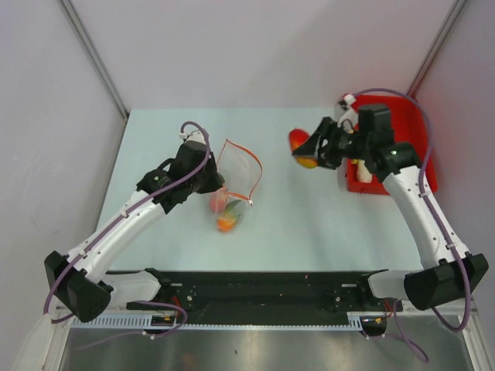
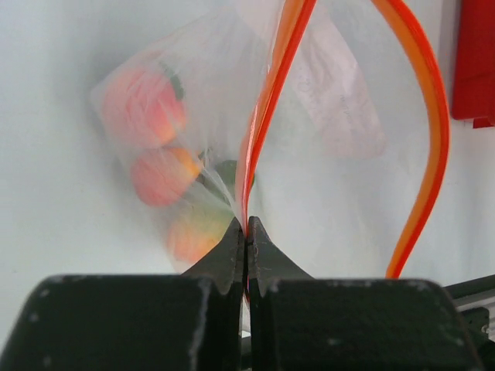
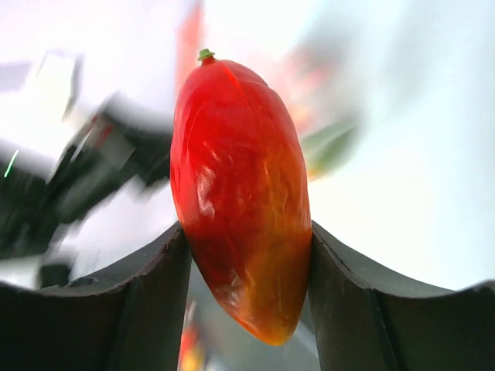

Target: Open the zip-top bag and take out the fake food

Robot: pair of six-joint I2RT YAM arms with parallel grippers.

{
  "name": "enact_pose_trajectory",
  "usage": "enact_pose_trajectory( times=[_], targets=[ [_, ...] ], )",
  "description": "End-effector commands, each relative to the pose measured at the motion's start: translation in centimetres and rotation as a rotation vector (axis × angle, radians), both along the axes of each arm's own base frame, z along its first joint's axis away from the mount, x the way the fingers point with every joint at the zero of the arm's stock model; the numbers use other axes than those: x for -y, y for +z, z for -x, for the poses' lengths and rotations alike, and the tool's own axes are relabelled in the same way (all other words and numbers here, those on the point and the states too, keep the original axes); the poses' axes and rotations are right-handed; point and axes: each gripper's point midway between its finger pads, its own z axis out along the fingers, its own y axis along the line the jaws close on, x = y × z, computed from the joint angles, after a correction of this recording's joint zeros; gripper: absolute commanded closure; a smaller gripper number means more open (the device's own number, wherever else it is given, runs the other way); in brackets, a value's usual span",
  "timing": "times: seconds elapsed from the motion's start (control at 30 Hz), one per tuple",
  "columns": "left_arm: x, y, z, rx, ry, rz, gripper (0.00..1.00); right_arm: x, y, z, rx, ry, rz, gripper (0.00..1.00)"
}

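The clear zip-top bag (image 1: 240, 174) hangs above the table with its red-orange zip mouth spread wide. My left gripper (image 1: 219, 185) is shut on one side of the zip strip (image 2: 263, 116); the other side curves away to the right. Some of the fake food (image 1: 226, 215), red, orange and green pieces (image 2: 155, 147), sits in the bag's bottom. My right gripper (image 1: 308, 151) is shut on a red-orange toy fruit (image 3: 240, 185) with a green stem tip. It holds that fruit (image 1: 302, 147) over the table, just left of the tray.
A rigid red tray (image 1: 416, 127) stands at the back right under the right arm, with a white piece (image 1: 358, 170) in its near corner. Its edge (image 2: 473, 62) shows in the left wrist view. Grey walls close in the table at the back and sides.
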Motion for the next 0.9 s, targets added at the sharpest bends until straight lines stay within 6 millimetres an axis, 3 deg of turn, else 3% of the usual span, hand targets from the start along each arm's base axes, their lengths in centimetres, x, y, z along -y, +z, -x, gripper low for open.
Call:
enact_pose_trajectory(
  times=[0.0, 0.1, 0.17, 0.2, 0.27, 0.33, 0.37, 0.43, 0.5, 0.53, 0.57, 0.63, 0.73, 0.87],
  targets=[
    [-0.4, 2.0, -0.2, 0.050, -0.046, -0.029, 1.00, 10.2, -3.8, -7.0, 0.038, -0.350, 0.246, 0.85],
    [-0.3, 1.3, 0.0, 0.032, -0.066, -0.043, 1.00, 16.3, -7.0, -11.3, -0.018, -0.582, 0.360, 0.84],
    [-0.2, 1.1, 0.2, 0.024, -0.084, -0.047, 1.00, 18.7, -10.0, -13.3, -0.062, -0.644, 0.442, 0.84],
    [-0.1, 0.8, 0.3, 0.016, -0.091, -0.047, 1.00, 22.0, -10.7, -14.4, -0.080, -0.719, 0.450, 0.83],
    [0.4, 0.6, 0.5, 0.006, -0.118, -0.036, 1.00, 24.1, -13.3, -15.9, -0.135, -0.728, 0.436, 0.78],
    [0.8, 0.3, 0.7, -0.003, -0.144, -0.027, 1.00, 26.9, -14.4, -17.3, -0.147, -0.758, 0.381, 0.76],
    [1.1, -0.1, 1.0, -0.015, -0.163, -0.019, 1.00, 27.8, -16.1, -17.8, -0.188, -0.767, 0.374, 0.76],
    [1.4, -0.2, 1.1, -0.014, -0.183, -0.015, 1.00, 30.1, -16.8, -18.3, -0.220, -0.800, 0.366, 0.76],
    [1.7, -0.5, 1.3, -0.026, -0.202, -0.009, 1.00, 31.3, -19.5, -18.2, -0.284, -0.773, 0.446, 0.74],
    [1.7, -0.7, 1.4, -0.031, -0.207, -0.009, 1.00, 32.0, -19.0, -19.0, -0.269, -0.771, 0.476, 0.72],
    [1.7, -0.9, 1.4, -0.036, -0.209, -0.010, 1.00, 32.4, -21.1, -18.4, -0.324, -0.735, 0.526, 0.68],
    [2.0, -1.1, 1.3, -0.034, -0.219, -0.007, 1.00, 33.9, -22.1, -18.6, -0.355, -0.745, 0.585, 0.65],
    [2.6, -1.2, 1.4, -0.041, -0.247, 0.012, 1.00, 34.6, -24.2, -18.3, -0.408, -0.712, 0.613, 0.59],
    [2.8, -0.9, 1.3, -0.032, -0.250, 0.018, 1.00, 35.9, -25.4, -17.5, -0.476, -0.709, 0.701, 0.36]
  ],
)
